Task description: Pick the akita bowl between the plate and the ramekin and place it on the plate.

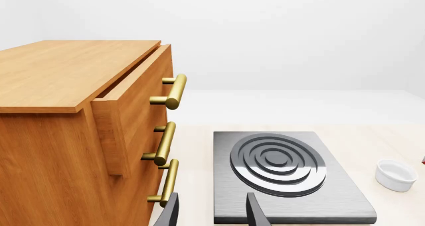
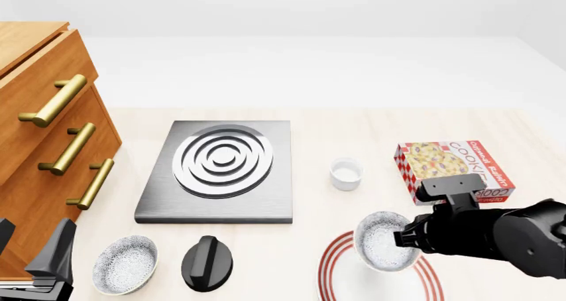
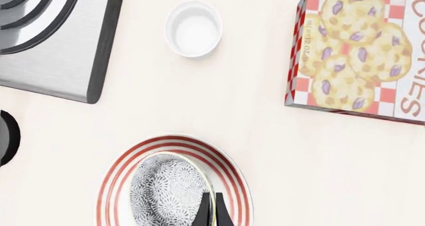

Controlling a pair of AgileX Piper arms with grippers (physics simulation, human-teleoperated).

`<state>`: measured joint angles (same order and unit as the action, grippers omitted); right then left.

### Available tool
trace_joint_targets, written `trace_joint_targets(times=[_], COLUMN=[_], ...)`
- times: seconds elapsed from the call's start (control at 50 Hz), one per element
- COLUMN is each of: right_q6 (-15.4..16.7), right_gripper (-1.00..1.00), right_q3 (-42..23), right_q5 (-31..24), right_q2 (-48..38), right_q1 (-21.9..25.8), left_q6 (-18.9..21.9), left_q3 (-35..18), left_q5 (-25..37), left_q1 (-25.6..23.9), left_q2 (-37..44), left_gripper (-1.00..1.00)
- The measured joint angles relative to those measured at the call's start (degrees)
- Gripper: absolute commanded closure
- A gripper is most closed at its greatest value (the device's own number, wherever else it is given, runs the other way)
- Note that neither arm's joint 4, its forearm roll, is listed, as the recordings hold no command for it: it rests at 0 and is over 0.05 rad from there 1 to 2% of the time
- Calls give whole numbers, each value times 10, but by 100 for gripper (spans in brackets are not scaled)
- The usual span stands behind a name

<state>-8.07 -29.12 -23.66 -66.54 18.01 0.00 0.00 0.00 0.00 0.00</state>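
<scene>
Right gripper (image 3: 214, 209) pinches the akita bowl (image 2: 384, 242) (tilted, empty) over the plate (image 2: 332, 269).

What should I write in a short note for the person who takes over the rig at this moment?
Right pincer: shut on the rim of the speckled, dark-patterned akita bowl, held tilted over the large white red-ringed plate.
Left pincer: open, holding nothing, near the wooden drawer cabinet.
Small plain white ramekin: on the table beyond the plate.
Done: bowl picked and carried over the plate.
Left: lower it, release, retreat.
</scene>
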Motion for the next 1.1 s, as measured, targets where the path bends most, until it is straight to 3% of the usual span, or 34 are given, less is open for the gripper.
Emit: trace_joint_targets(times=[0.24,0.5,0.52,0.74,0.92,1.02,1.1], right_q6=[-13,-24,-23,14,17,11,13], right_gripper=[100,100,-100,-100,-100,-100,-100], right_q3=[40,46,46,0,-87,-131,-167], right_q5=[51,62,60,-24,-125,-164,-178], right_q2=[-34,-37,-36,38,118,158,210], right_q1=[24,28,28,-27,-62,-62,-30], left_q6=[0,0,0,0,0,0,0], left_q3=[0,0,0,0,0,0,0], left_q5=[0,0,0,0,0,0,0], left_q1=[0,0,0,0,0,0,0], left_q2=[0,0,0,0,0,0,0], left_gripper=[-100,-100,-100,-100,-100,-100,-100])
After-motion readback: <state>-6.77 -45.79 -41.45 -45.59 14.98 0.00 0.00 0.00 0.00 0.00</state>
